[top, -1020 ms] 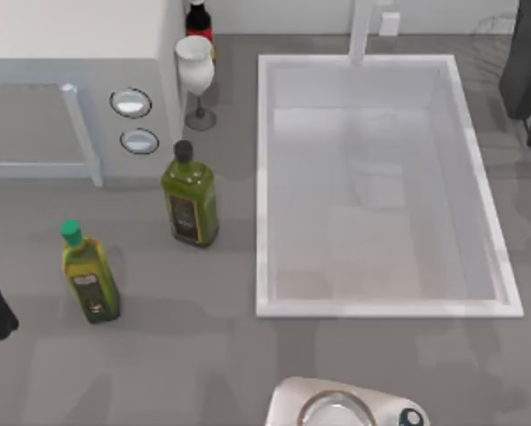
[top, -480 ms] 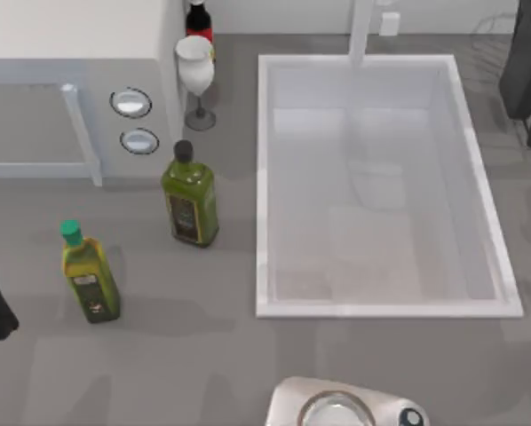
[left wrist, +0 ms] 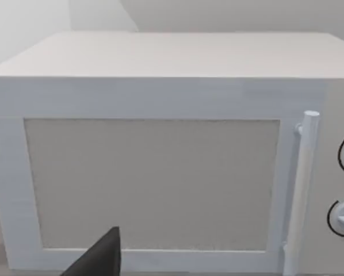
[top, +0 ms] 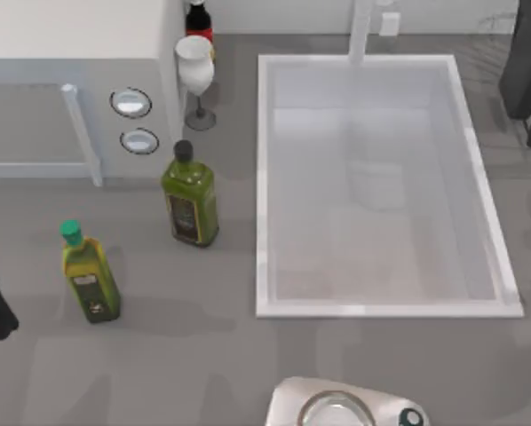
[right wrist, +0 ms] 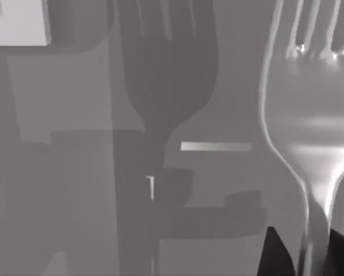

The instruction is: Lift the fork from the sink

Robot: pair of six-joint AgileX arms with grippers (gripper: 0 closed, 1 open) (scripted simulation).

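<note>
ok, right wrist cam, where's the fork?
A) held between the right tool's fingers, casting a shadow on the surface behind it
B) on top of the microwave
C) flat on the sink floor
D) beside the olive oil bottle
A: the fork fills the right wrist view close up, its neck running down between the right tool's dark fingers, with its shadow on the grey surface behind.

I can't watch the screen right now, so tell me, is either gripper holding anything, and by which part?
The right gripper holds the fork by its thin handle, just below the head. The left arm, facing the microwave, holds nothing visible.
</note>
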